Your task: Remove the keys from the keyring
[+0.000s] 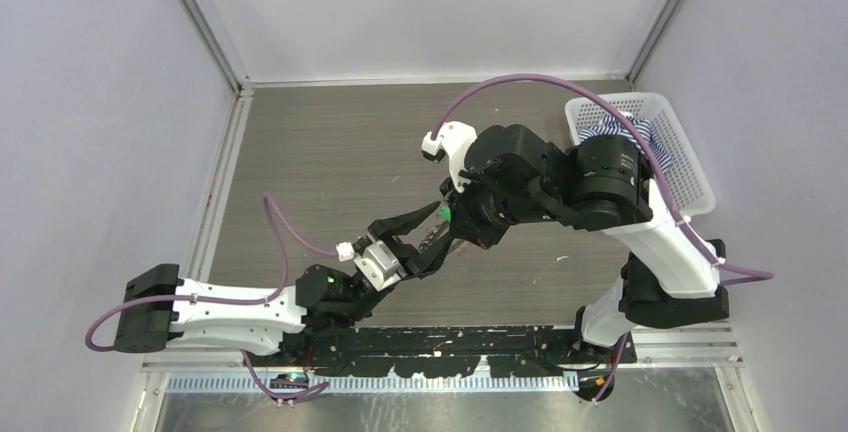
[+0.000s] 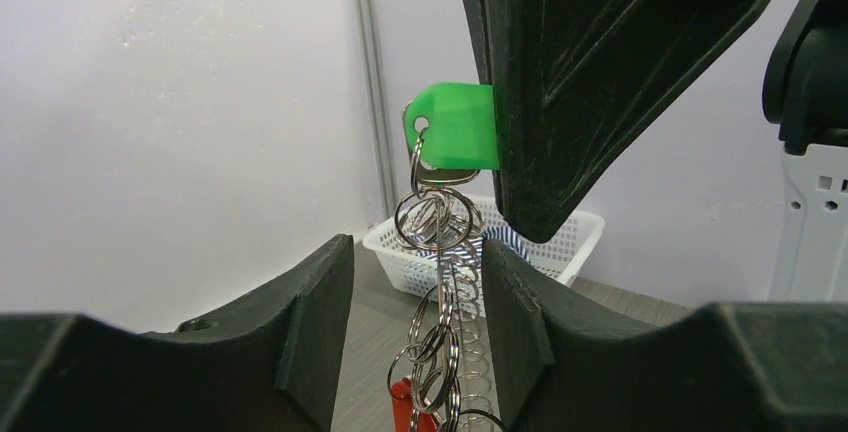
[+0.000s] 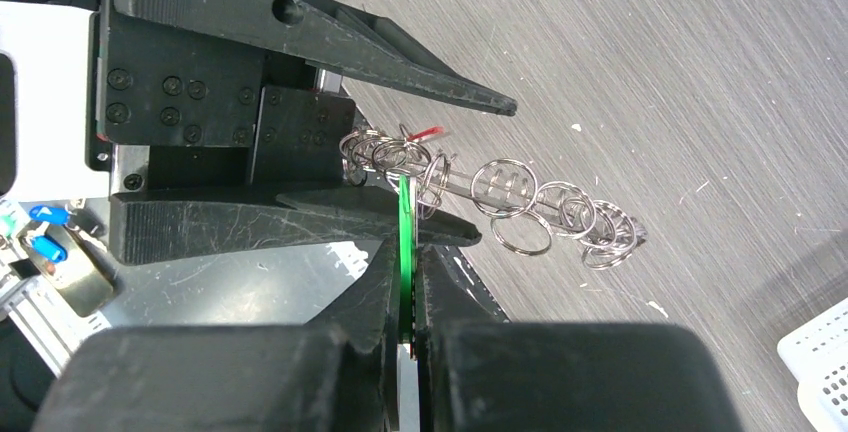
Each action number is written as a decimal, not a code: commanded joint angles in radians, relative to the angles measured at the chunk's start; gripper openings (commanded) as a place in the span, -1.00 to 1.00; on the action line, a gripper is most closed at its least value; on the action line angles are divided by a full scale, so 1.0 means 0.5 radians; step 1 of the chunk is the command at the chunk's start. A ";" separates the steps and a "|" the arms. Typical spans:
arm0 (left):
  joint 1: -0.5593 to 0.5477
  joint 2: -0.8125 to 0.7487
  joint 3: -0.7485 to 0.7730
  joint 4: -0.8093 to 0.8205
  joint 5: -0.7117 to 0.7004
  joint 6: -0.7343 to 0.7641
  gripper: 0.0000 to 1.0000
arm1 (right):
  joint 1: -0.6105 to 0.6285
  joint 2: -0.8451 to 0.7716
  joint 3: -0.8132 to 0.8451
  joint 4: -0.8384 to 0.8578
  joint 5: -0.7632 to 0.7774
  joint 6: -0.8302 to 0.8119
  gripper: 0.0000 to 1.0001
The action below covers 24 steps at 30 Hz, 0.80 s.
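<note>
My right gripper (image 3: 403, 252) is shut on the flat green-headed key (image 3: 404, 207), held edge-on above the table; it also shows in the left wrist view (image 2: 455, 127). From the key hangs a chain of linked silvery keyrings (image 2: 440, 217) that hangs in the air above the table (image 3: 560, 214). Part of a plain silvery key can be made out behind the green head, along with rings and a small red piece (image 2: 405, 402). My left gripper (image 2: 415, 257) is open, its fingers on either side of the hanging rings without closing on them. In the top view both grippers meet mid-table, the left (image 1: 441, 231) and the right (image 1: 446, 214).
A white plastic basket (image 1: 690, 167) with striped cloth stands at the right rear; it also shows in the left wrist view (image 2: 575, 242). Walls enclose the grey wood-grain table (image 1: 330, 152). A black rail (image 1: 450, 337) runs along the near edge.
</note>
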 commanded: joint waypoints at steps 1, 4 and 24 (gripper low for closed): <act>-0.018 -0.034 0.049 0.174 -0.071 0.034 0.03 | 0.011 0.004 0.061 0.009 0.061 0.032 -0.98; -0.044 -0.038 0.041 0.174 -0.113 0.041 0.04 | 0.011 0.030 0.087 -0.001 0.087 0.048 -0.98; -0.231 -0.202 0.011 0.048 -0.833 0.097 0.36 | -0.045 0.238 0.303 -0.202 0.149 0.122 -0.98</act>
